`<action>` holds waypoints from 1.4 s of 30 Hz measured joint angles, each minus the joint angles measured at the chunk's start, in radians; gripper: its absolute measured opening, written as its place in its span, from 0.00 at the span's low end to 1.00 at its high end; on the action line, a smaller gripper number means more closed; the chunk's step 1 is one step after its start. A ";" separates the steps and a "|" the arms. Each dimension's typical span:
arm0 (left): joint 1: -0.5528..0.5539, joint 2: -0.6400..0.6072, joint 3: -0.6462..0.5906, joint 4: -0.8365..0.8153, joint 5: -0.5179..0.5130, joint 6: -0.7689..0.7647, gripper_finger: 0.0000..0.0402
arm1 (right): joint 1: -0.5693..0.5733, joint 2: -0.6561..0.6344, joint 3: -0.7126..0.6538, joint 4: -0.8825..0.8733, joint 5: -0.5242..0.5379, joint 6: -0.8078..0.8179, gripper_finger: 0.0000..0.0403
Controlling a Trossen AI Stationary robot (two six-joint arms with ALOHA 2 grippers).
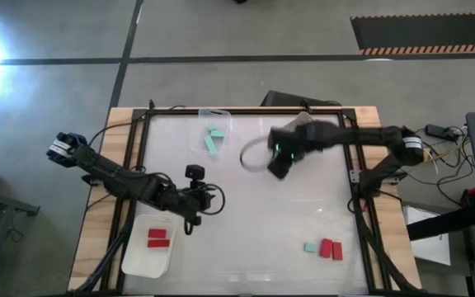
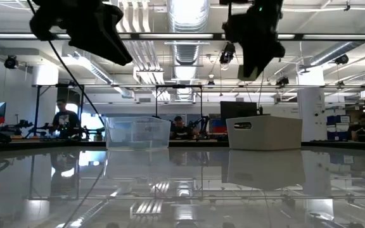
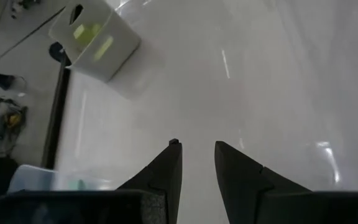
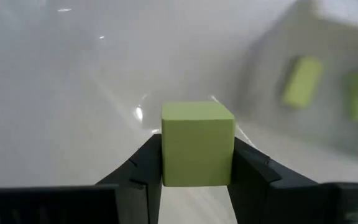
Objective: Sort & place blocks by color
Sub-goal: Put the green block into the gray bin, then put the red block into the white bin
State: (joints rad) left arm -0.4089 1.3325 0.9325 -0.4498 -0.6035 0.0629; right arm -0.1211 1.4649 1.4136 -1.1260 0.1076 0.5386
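Small yellow-green rectangular block (image 4: 197, 144) pinched between the right gripper (image 4: 197, 163) jaws, seated square, raised off the glossy white desk (image 1: 254, 223) at upper centre of the overhead frame. In the right wrist picture, upper right, an opaque off-white plastic bin (image 4: 328, 87) holds two more yellow-green blocks: likely the drop point.

Advice: carry level, centre above that bin's opening, lower inside the walls before releasing.

Left gripper (image 3: 197, 158) lower left of centre overhead, jaws slightly parted, holding nothing, beside the tray with two red blocks (image 1: 158, 238). Mint-teal blocks (image 1: 213, 138) in the top-centre tray. One teal and two red blocks (image 1: 325, 247) loose at lower right.
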 joint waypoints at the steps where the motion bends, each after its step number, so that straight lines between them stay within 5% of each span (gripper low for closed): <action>1: 0.012 -0.005 0.000 -0.002 0.000 0.016 0.20 | -0.045 0.001 0.003 -0.001 0.000 -0.033 0.30; 8: 0.117 -0.042 0.000 -0.004 0.000 0.119 0.20 | -0.332 0.018 -0.024 0.017 -0.008 -0.203 0.29; 15: 0.189 -0.096 -0.003 -0.004 0.001 0.158 0.20 | -0.453 0.090 -0.097 0.156 -0.087 -0.303 0.30; 28: 0.200 -0.112 -0.104 0.083 0.044 -0.031 0.20 | -0.488 0.286 -0.098 0.223 -0.082 -0.366 0.35; 34: 0.199 -0.111 -0.149 0.197 0.098 -0.053 0.20 | -0.488 0.257 -0.098 0.218 -0.080 -0.355 0.56; 42: 0.198 -0.107 -0.151 0.212 0.115 -0.112 0.20 | -0.474 0.121 -0.098 0.217 -0.079 -0.341 0.52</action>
State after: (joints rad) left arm -0.2111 1.2255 0.7811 -0.2376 -0.4884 -0.0486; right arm -0.5955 1.5860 1.3155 -0.9087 0.0290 0.1980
